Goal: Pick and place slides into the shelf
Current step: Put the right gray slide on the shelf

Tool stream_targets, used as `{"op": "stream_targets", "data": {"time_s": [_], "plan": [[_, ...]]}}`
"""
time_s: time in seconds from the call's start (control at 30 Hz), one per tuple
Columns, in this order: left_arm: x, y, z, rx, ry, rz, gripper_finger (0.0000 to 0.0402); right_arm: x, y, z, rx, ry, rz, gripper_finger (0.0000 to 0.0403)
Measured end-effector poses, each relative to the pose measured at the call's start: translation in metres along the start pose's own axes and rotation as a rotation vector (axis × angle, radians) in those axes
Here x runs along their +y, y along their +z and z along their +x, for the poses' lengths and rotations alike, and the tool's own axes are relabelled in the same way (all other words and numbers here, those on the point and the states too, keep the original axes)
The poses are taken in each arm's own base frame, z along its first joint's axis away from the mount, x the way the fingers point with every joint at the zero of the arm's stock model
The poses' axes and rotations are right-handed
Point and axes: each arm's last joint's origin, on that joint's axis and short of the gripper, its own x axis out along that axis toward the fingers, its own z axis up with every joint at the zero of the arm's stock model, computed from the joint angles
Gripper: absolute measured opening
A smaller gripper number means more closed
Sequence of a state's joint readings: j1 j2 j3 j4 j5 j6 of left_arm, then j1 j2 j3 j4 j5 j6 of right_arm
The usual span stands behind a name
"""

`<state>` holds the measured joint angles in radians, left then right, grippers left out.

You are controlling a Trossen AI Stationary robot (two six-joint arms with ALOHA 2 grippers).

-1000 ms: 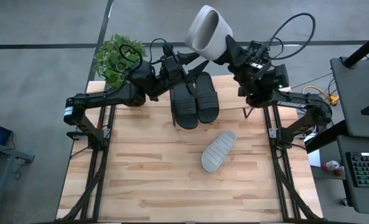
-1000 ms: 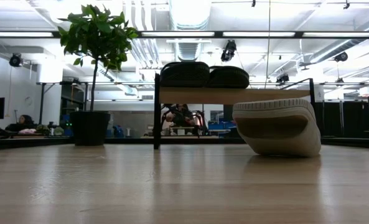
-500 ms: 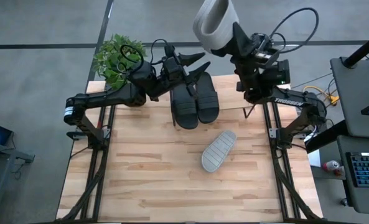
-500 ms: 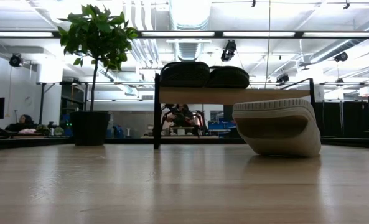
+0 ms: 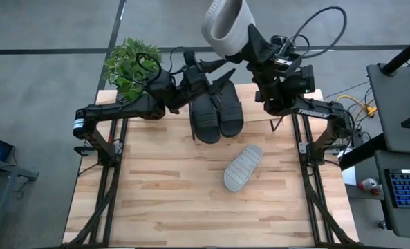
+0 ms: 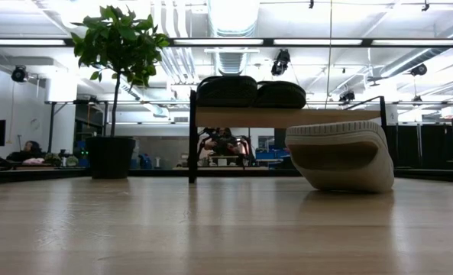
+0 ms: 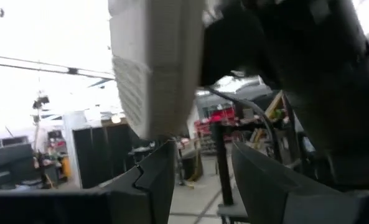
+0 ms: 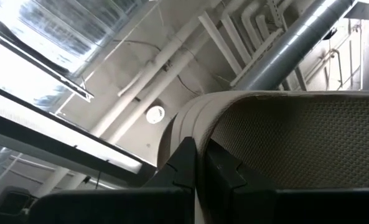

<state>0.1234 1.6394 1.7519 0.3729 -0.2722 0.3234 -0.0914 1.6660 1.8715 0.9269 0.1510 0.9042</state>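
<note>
Right gripper (image 5: 249, 43) is clamped on the strap edge of a pale slide (image 5: 223, 22), held high above the back edge of the shelf (image 5: 256, 106); its own wrist camera shows the two fingers (image 8: 190, 163) pinched tight on the strap. Over the last second the slide has risen a little and turned slightly: it was already over the middle, and it still leans toward the left arm. My reading is a re-aiming of the shoe for a hand-off or a drop onto the free stretch of plank, not yet a placement. The lifted slide's long axis runs steeply up and away from the shelf, open end up toward the overhead camera; toe or heel, cannot tell. Left gripper (image 5: 215, 71) hovers well above the black pair (image 5: 218, 111), jaws part-way apart and empty, pointing at the raised slide; it has not shifted. The black pair lies side by side on the shelf, long axes front to back. The second pale slide (image 5: 243, 167) lies sole up on the table (image 5: 156, 200) in front of the shelf, long axis diagonal, still to be collected.
</note>
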Motion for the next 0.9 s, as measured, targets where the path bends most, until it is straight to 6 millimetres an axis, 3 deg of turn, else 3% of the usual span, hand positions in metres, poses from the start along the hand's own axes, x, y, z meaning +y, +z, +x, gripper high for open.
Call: {"op": "stream_targets", "data": {"time_s": [0.27, 0.9], "plan": [[0.0056, 0.0095, 0.0005, -0.010, 0.083, 0.029, 0.0142, 0.0029, 0.0026, -0.0003, -0.010, 0.001, -0.020, 0.0009], [0.0095, 0.0084, 0.0033, -0.009, 0.106, 0.052, 0.0142, 0.0067, -0.0026, -0.0012, 0.000, -0.003, -0.019, 0.0009]]}}
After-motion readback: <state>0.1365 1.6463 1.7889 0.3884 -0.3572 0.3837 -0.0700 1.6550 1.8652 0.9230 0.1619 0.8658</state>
